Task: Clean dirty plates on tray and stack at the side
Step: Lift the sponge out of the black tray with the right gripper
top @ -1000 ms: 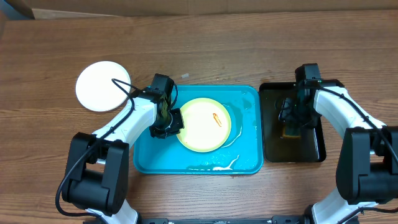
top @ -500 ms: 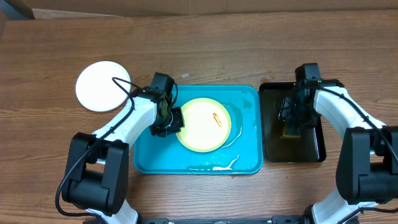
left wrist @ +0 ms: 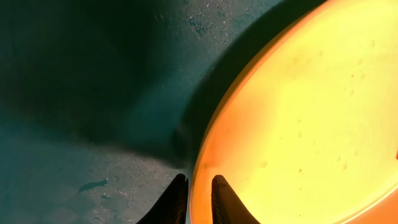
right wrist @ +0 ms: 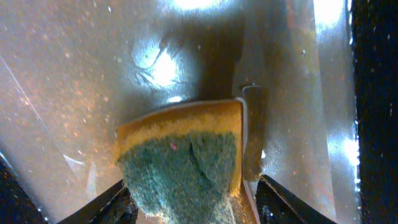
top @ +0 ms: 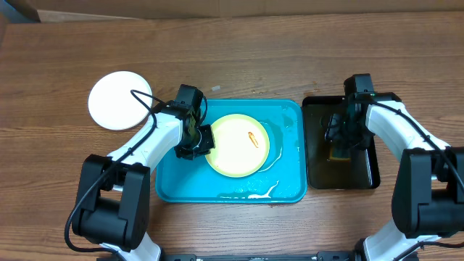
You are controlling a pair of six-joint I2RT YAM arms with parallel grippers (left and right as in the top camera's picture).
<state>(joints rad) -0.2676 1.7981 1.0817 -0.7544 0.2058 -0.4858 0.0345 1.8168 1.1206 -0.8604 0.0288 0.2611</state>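
A pale yellow plate (top: pixel 235 148) with a small orange-red smear (top: pixel 253 138) lies in the turquoise tray (top: pixel 174 185). A white streak shows by its lower right side. My left gripper (top: pixel 198 142) is shut on the yellow plate's left rim (left wrist: pixel 205 149), one finger (left wrist: pixel 176 202) outside it and the other on top. A second white plate (top: pixel 119 100) rests on the table at the far left. My right gripper (top: pixel 339 143) hangs over the black tray, open around a yellow sponge with a green scouring face (right wrist: pixel 183 168).
The black tray (top: pixel 362 174) is wet and stands right of the turquoise tray. White streaks (top: pixel 262 193) lie on the turquoise tray's floor near its front rim. A cardboard edge (top: pixel 145 9) runs along the table's back.
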